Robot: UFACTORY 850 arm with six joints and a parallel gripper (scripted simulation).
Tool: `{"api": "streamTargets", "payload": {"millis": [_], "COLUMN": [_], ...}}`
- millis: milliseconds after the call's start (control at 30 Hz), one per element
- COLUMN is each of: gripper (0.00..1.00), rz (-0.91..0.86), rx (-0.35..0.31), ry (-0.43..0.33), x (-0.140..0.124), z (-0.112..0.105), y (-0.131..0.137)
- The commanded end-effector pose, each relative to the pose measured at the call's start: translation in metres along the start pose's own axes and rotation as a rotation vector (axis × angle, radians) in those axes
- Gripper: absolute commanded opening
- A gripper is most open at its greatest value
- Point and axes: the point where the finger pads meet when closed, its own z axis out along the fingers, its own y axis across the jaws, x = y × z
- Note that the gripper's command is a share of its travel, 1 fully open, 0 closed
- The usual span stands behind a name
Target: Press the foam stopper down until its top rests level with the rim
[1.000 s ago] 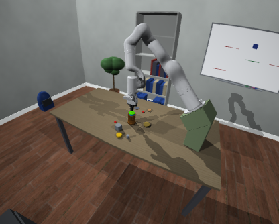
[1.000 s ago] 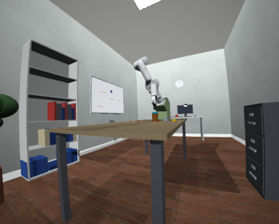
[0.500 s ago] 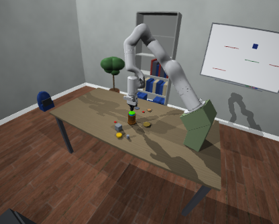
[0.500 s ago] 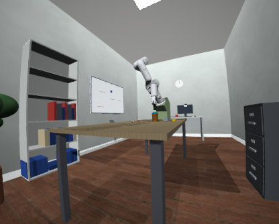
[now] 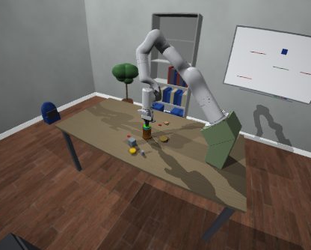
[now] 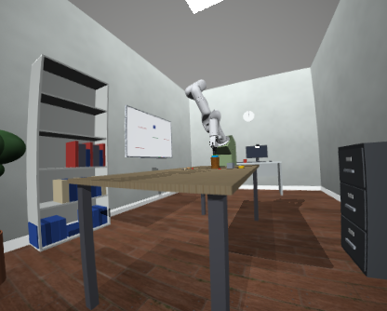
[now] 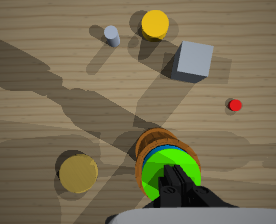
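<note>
A brown jar (image 5: 146, 133) stands upright near the middle of the table. A green foam stopper (image 5: 146, 126) with a blue band under it sits in the jar's mouth and stands a little above the rim. In the wrist view the stopper (image 7: 171, 172) fills the jar's opening (image 7: 165, 155). My gripper (image 5: 147, 123) is shut and empty, pointing straight down, with its fingertips (image 7: 172, 180) right over the stopper's top; I cannot tell whether they touch it. In the exterior view the jar (image 6: 215, 162) is small and far off, under the gripper (image 6: 214, 147).
On the table near the jar lie a tan disc (image 7: 78, 173), a yellow disc (image 7: 155, 24), a grey cube (image 7: 193, 61), a small grey cylinder (image 7: 111, 35) and a small red piece (image 7: 234, 105). The arm's green base (image 5: 221, 139) stands at the right.
</note>
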Motion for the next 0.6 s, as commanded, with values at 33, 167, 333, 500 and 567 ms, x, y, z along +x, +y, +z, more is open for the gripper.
{"api": "streamTargets", "payload": {"millis": [33,167,333,500,567], "gripper": [0.0,0.0,0.0,0.0,0.0], "rz": [0.0,0.0,0.0,0.0,0.0], "rx": [-0.001,-0.001,-0.001,-0.001,-0.001], "ry": [0.001,0.001,0.001,0.001,0.001], "x": [0.0001,0.0001,0.0001,0.0001,0.0001], "z": [0.0005,0.0008,0.0017,0.0029,0.0033], "y": [0.0004,0.0004,0.0004,0.0004,0.0004]}}
